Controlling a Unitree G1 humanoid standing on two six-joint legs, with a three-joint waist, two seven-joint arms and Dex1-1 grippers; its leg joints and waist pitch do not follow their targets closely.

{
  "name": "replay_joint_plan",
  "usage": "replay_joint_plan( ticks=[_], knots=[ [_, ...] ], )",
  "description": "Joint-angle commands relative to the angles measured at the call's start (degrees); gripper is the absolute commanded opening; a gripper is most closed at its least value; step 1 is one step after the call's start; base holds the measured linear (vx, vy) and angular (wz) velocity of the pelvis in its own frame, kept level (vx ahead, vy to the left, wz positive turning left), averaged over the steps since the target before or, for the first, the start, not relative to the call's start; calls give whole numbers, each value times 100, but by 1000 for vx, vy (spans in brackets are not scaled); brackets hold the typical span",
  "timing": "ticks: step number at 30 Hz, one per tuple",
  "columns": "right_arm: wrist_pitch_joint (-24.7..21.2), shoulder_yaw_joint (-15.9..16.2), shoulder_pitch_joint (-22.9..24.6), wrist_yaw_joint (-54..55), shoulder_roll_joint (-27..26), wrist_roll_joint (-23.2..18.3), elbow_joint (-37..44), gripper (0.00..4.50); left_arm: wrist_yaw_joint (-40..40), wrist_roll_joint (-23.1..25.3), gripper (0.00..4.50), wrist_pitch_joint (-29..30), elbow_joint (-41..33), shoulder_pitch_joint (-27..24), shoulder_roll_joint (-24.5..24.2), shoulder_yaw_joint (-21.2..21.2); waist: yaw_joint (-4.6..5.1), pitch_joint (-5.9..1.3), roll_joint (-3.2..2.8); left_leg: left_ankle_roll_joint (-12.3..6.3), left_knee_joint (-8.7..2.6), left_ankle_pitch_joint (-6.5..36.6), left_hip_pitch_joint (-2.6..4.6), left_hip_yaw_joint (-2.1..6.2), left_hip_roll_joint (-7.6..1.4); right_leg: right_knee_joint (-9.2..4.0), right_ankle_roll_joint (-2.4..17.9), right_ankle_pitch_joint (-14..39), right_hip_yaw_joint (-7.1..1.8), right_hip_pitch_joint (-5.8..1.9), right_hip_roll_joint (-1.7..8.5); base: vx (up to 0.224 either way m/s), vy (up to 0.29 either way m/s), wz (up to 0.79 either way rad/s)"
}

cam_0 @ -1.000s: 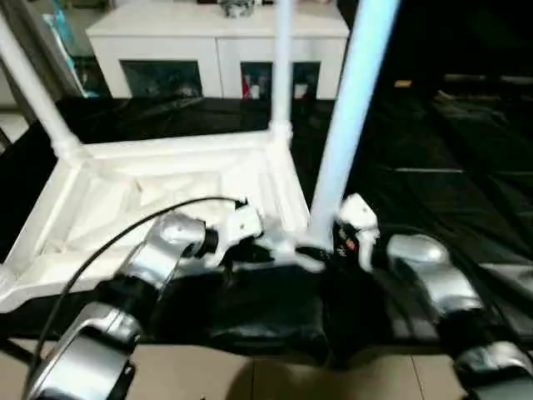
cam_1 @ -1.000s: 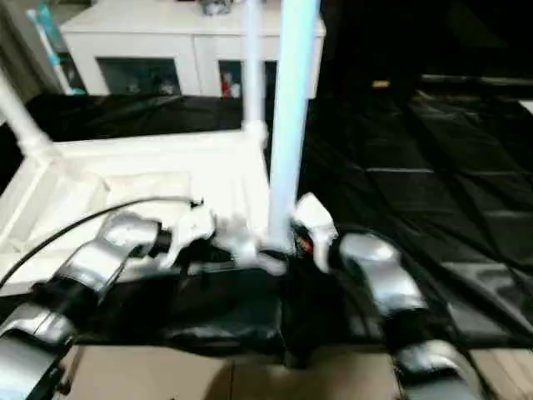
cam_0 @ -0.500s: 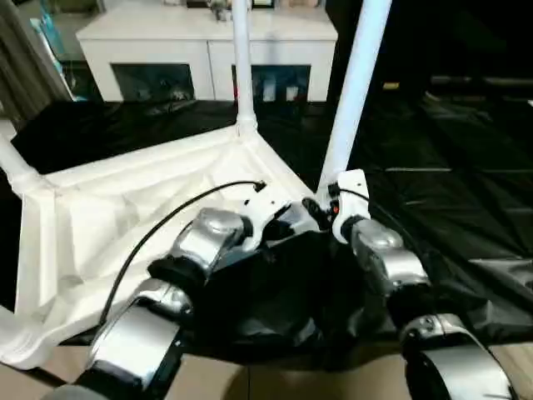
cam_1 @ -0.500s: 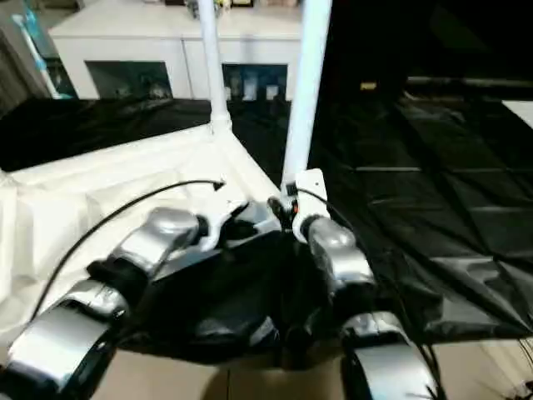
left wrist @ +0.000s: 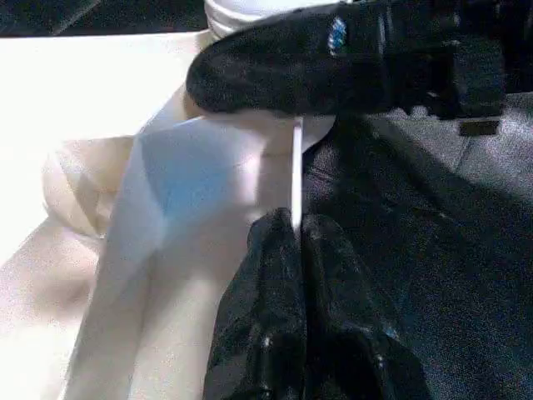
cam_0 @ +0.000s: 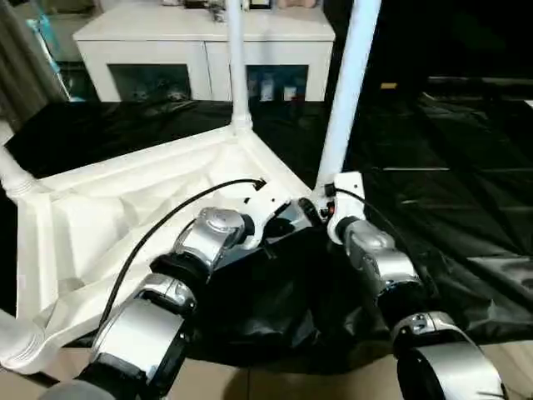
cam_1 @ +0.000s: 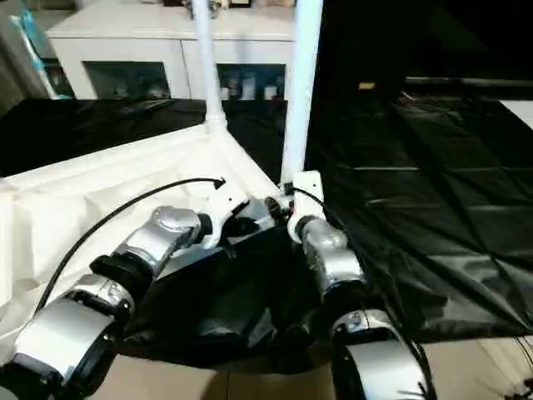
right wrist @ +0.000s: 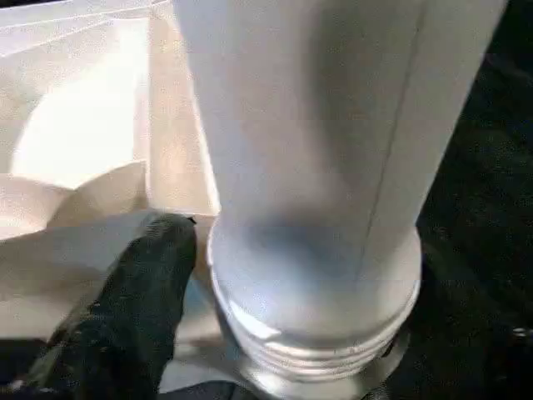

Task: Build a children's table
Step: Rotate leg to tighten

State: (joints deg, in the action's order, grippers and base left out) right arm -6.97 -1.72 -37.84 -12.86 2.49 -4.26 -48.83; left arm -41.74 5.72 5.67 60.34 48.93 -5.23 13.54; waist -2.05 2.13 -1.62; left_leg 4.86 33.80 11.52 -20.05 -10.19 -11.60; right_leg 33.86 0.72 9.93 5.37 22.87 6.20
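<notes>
The white table top [cam_0: 100, 217] lies underside up on a black sheet, ribs showing. Three legs stand in its corners: one at the far corner [cam_0: 236, 67], one at the left edge [cam_0: 12, 175] and one at the near left [cam_0: 17, 342]. A fourth white leg [cam_0: 343, 100] rises from the near right corner socket. My right gripper [cam_0: 321, 207] is partly open at that leg's flared base [right wrist: 316, 250], with one black finger [right wrist: 125, 317] beside it. My left gripper [cam_0: 291, 218] is at the same corner, its fingers [left wrist: 283, 317] shut on a thin white edge of the top.
A white cabinet with glass doors [cam_0: 200, 50] stands behind the sheet. Crumpled black sheet [cam_0: 450, 167] covers the floor to the right and under my arms. A black cable [cam_0: 166, 225] loops over my left forearm. Tan floor [cam_0: 275, 383] shows at the near edge.
The whole picture has shifted, so the camera moved. Both grippers stay at the near right corner, and the fourth leg leans about as it did one second ago.
</notes>
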Motion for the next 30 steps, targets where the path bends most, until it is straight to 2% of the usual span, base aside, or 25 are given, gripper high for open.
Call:
replay_joint_plan(
  ticks=[1, 3, 4, 5, 6, 8, 10, 11, 12, 13, 14, 15, 16, 17, 20, 21, 26, 30],
  knots=[
    [-126, 100, 133, -170, -45, -81, -40, 414, 96, 129, 0, 38, 144, -119, -77, 41, -16, -262, 6, -176, -506, 1921, -15, 60, -92, -549, 853, 2394, -218, -229, 240, 0, 0, 0],
    [-37, 104, 221, -285, 36, -98, 122, 429, 0, 104, 0, -57, 99, -168, -100, 39, -27, -265, 2, -194, -502, 1848, -20, 50, -92, -550, 869, 2291, -222, -234, 239, 0, 0, 0],
    [105, 141, 389, -525, 184, -120, 425, 437, -201, 99, 0, -301, 6, -263, -160, 83, -35, -265, -12, -208, -508, 1804, -27, 56, -100, -540, 905, 2197, -224, -246, 248, 0, 0, 0],
    [150, 159, 434, -605, 225, -124, 507, 445, -254, 96, 0, -348, -19, -287, -177, 93, -42, -276, 8, -243, -502, 1752, -33, 47, -101, -532, 914, 2085, -228, -257, 239, 0, 0, 0],
    [243, 208, 516, -780, 306, -127, 661, 445, -353, 88, 0, -396, -72, -331, -209, 110, -49, -291, -11, -262, -502, 1701, -36, 51, -106, -511, 943, 1944, -231, -268, 243, 0, 0, 0],
    [358, 260, 619, -1096, 433, -126, 857, 445, -511, 85, 0, -486, -120, -385, -263, 134, -41, -292, 8, -305, -491, 1561, -58, 41, -105, -474, 1043, 1658, -233, -281, 235, 0, 0, 0],
    [366, 385, 767, -1676, 675, -170, 1154, 445, -758, 73, 0, -620, -232, -478, -361, 180, -62, -301, 11, -423, -465, 1400, -59, 28, -107, -453, 1143, 1432, -239, -312, 244, 0, 0, 0],
    [350, 484, 867, -2100, 857, -205, 1344, 445, -926, 62, 0, -720, -311, -540, -431, 211, -58, -311, 4, -498, -443, 1207, -88, 23, -103, -418, 1212, 1200, -245, -321, 245, 0, 0, 0],
    [350, 485, 868, -2103, 858, -205, 1345, 445, -927, 62, 0, -720, -311, -541, -431, 211, -71, -322, -1, -544, -435, 1134, -88, 29, -103, -404, 1243, 1076, -234, -338, 240, 0, 0, 0],
    [390, 647, 1076, -3065, 1295, -347, 1726, 445, -1383, 20, 0, -898, -564, -705, -631, 277, -61, -322, -19, -598, -419, 989, -90, 19, -101, -382, 1320, 833, -237, -330, 233, 0, 0, 0],
    [390, 647, 1076, -3065, 1295, -347, 1726, 445, -1383, 20, 0, -898, -564, -705, -631, 277, -86, -332, -3, -657, -418, 921, -99, 36, -109, -370, 1342, 728, -223, -375, 235, 0, 0, 0],
    [394, 665, 1132, -3288, 1412, -395, 1835, 445, -1517, 12, 0, -945, -646, -757, -692, 292, -111, -337, 1, -778, -391, 833, -99, 14, -120, -335, 1426, 466, -236, -366, 229, 0, 0, 0],
    [474, 668, 1160, -3524, 1568, -426, 1896, 445, -1732, 1, 0, -1027, -801, -846, -806, 334, -111, -330, -19, -823, -393, 824, -118, 17, -124, -318, 1465, 468, -226, -367, 233, 0, 0, 0],
    [487, 667, 1162, -3553, 1590, -429, 1902, 445, -1763, 0, 0, -1040, -825, -860, -824, 340, -108, -337, -29, -817, -390, 822, -118, 14, -124, -320, 1471, 497, -222, -367, 231, 0, 0, 0],
    [572, 637, 1162, -3700, 1704, -440, 1912, 445, -1942, -38, 0, -1050, -1011, -956, -923, 349, -120, -327, -53, -640, -407, 1007, -54, 3, -150, -347, 1501, 764, -235, -321, 226, 0, 0, 0],
    [609, 626, 1162, -3786, 1757, -452, 1920, 445, -2040, -64, 0, -1050, -1109, -1005, -972, 356, -140, -323, -28, -604, -416, 1031, -59, 6, -164, -340, 1517, 795, -243, -334, 235, 0, 0, 0],
    [603, 753, 1239, -4484, 2009, -597, 2113, 445, -2446, -166, 0, -990, -1583, -1232, -1186, 406, -190, -321, -43, -614, -411, 972, -46, -12, -169, -311, 1528, 607, -255, -321, 210, 0, 0, 0],
    [704, 925, 1265, -4807, 2037, -533, 2096, 445, -2722, -269, 0, -896, -1866, -1331, -1242, 433, -195, -312, -37, -538, -424, 1075, -45, -7, -169, -338, 1471, 858, -254, -315, 221, 0, 0, 0]
  ],
)
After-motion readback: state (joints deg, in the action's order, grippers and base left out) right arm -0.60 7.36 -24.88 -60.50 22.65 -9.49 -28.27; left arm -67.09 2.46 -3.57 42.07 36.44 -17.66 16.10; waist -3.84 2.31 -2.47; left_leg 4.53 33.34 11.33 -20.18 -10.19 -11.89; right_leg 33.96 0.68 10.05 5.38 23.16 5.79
